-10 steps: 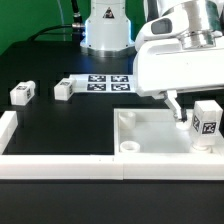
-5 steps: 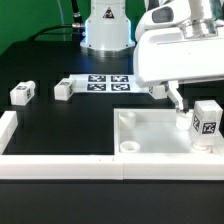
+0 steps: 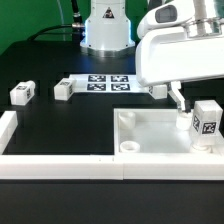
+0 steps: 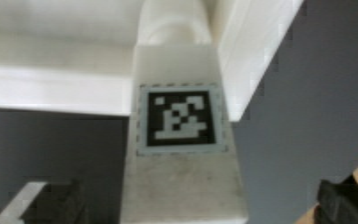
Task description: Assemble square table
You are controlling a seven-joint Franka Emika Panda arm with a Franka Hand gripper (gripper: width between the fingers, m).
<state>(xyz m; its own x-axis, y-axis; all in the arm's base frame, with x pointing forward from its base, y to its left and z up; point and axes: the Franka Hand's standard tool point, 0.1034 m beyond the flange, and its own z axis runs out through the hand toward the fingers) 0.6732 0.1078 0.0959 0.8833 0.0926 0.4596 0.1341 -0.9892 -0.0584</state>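
The gripper is being seen over the far side of the square tabletop, on the exterior view's right. Its jaws are being shown wide apart, with nothing clamped. One pale finger is being pointed down well above the raised rim. It is not touching the tray floor.

Just beside that finger, toward the exterior view's right, an upright leg is being shown at the tabletop's near right corner, its tag facing the camera. It is seated in a socket. In the wrist view the same leg is being framed between the dark fingers, with a gap on each side, so it is the one thing standing right in the gripper's way.

A round corner socket is being shown open at the tabletop's near left corner. Two loose legs are lying on the black table, well apart from the gripper, toward the exterior view's left. The marker board is lying behind them, near the robot base. Long border walls are being seen along the near edge and the left.
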